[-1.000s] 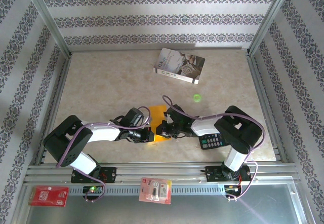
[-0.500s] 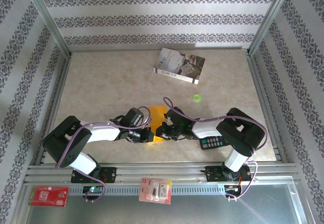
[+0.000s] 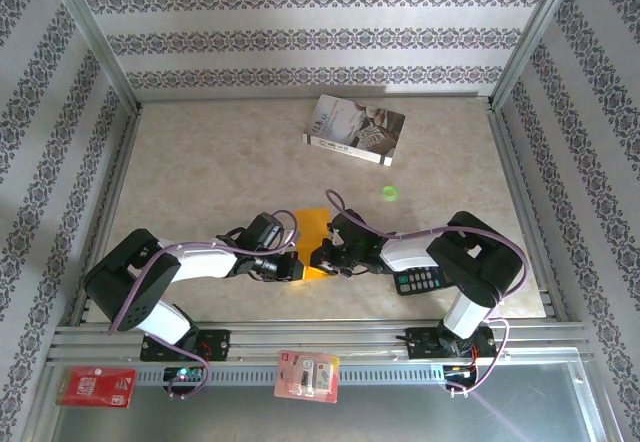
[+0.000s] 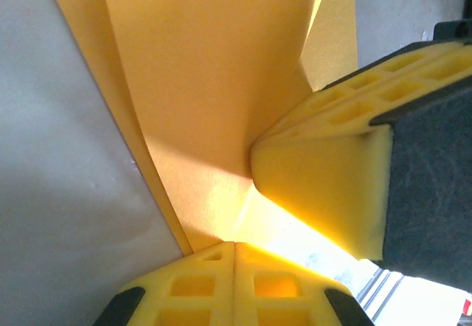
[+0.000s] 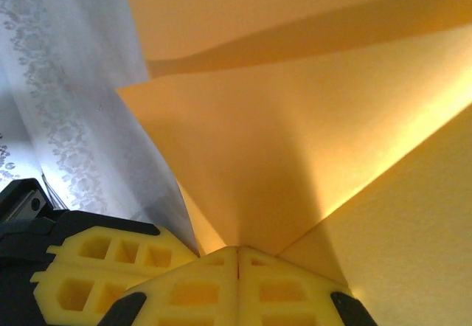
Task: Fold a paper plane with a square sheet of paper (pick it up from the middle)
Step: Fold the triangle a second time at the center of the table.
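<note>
Both end effectors clamped on the orange paper, near-middle of the tabletop (image 3: 200,162)

Closest in, on the metal rail (image 3: 380,346), there's a red card pack (image 3: 96,386) and a blister pack (image 3: 308,375), print way too small to read. Then the left end effector (image 4: 234,246) and right end effector (image 5: 237,251), each clenched tight on the creased orange sheet of paper (image 3: 312,224), their tips nearly meeting. Black calculator (image 3: 420,280) sits by the right arm, a small green thing (image 3: 389,193) further out, and a grey-white book (image 3: 355,129) at the far side, cover text unreadable
</note>
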Robot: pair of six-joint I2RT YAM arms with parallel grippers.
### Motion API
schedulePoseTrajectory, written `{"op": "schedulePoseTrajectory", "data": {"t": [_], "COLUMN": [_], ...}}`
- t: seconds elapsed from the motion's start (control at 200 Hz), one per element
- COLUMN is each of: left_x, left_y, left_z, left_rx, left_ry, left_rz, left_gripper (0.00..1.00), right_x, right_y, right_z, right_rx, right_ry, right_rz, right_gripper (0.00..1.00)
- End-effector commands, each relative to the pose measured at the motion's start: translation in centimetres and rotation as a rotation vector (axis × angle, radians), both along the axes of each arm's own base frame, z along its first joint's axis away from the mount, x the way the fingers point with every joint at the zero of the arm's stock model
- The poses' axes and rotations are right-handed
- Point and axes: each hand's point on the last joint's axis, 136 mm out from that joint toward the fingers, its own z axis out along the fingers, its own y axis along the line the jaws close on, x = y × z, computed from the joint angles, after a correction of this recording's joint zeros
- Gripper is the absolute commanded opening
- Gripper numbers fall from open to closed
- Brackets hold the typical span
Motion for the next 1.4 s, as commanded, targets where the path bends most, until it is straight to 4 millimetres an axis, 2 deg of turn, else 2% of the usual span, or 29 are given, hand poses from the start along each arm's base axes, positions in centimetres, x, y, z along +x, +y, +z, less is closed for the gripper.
{"op": "schedulePoseTrajectory", "data": {"t": [0.0,0.694,0.929,1.064,1.194,1.394], "left_x": [-4.0,-4.3,-4.3,-4.4,-4.3,-4.2], "left_y": [6.1,6.6,6.6,6.7,6.6,6.5], "left_z": [-5.3,-5.5,-5.5,-5.5,-5.5,-5.4], "left_rx": [0.294,0.313,0.314,0.314,0.310,0.307], "left_ry": [0.153,0.154,0.155,0.153,0.152,0.150], "left_rz": [0.031,0.027,0.028,0.029,0.033,0.033], "left_gripper": [0.00,0.00,0.00,0.00,0.00,0.00], "right_x": [1.1,4.6,6.9,7.5,6.0,3.2], "right_y": [-1.6,-7.0,-8.6,-7.4,-5.3,-2.5], "right_z": [-1.3,-3.4,-2.6,0.0,2.4,2.3], "right_rx": [-0.069,-0.187,-0.170,-0.091,-0.043,-0.026], "right_ry": [0.010,0.021,-0.004,-0.071,-0.127,-0.116], "right_rz": [-0.065,-0.140,-0.165,-0.123,-0.058,0.002], "right_gripper": [0.05,0.04,0.04,0.04,0.04,0.04]}}
